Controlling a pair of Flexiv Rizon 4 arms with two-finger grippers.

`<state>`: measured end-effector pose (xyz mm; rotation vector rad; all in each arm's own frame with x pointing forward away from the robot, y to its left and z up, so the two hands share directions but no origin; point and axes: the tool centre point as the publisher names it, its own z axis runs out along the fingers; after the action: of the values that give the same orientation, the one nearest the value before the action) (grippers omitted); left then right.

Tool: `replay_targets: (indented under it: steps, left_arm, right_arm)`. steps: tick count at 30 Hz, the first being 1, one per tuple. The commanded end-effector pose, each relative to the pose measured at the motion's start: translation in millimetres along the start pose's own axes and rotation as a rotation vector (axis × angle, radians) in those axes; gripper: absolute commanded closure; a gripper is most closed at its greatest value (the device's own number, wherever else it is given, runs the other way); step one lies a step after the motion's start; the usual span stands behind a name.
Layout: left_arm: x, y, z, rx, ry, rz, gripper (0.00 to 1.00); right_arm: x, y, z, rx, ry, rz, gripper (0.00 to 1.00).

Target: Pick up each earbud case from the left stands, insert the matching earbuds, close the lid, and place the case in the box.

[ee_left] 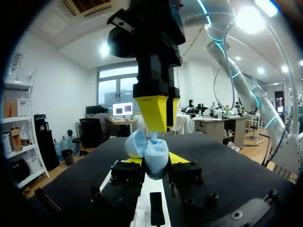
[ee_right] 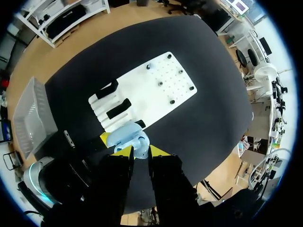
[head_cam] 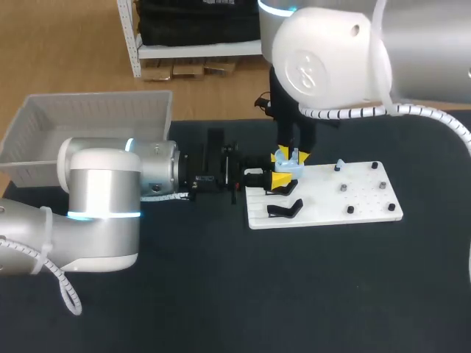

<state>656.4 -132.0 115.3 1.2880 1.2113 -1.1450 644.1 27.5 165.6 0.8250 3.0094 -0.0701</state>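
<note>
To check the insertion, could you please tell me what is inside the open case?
One pale earbud pokes out of the case, held from above by the right tool. The case walls hide its sockets, so whether a second one sits inside cannot be seen.

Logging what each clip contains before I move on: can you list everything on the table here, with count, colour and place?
earbud case: 1, light blue, lid open, between the left gripper's fingers, over the stand end of the board
earbuds: 2, light blue; one on a peg, one at the right gripper's tips, just above the open case
board: 1, white, on the table
stands: at least two, black, at the board's left end
pegs: 6, dark, across the rest of the board
box: 1, white, far left of the table
table: 1, black
left gripper: yellow tips, shut on the earbud case
right gripper: yellow tips, shut on an earbud
</note>
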Motion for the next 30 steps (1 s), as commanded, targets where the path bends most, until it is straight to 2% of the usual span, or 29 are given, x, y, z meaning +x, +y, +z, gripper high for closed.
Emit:
replay_targets:
  steps: [1,28,30]
  left_arm:
    - [1.2,-0.3,0.0,-0.003,-0.005,0.003,1.0]
    - [1.2,-0.3,0.0,-0.003,-0.005,0.003,1.0]
    - [1.2,-0.3,0.0,-0.003,-0.005,0.003,1.0]
  right_arm:
    - [-1.4,0.7,1.8,0.006,0.0,0.003,1.0]
    - [-1.9,0.7,11.4,0.038,0.013,0.01,1.0]
    - [-1.8,0.8,11.6,0.038,0.015,0.01,0.77]
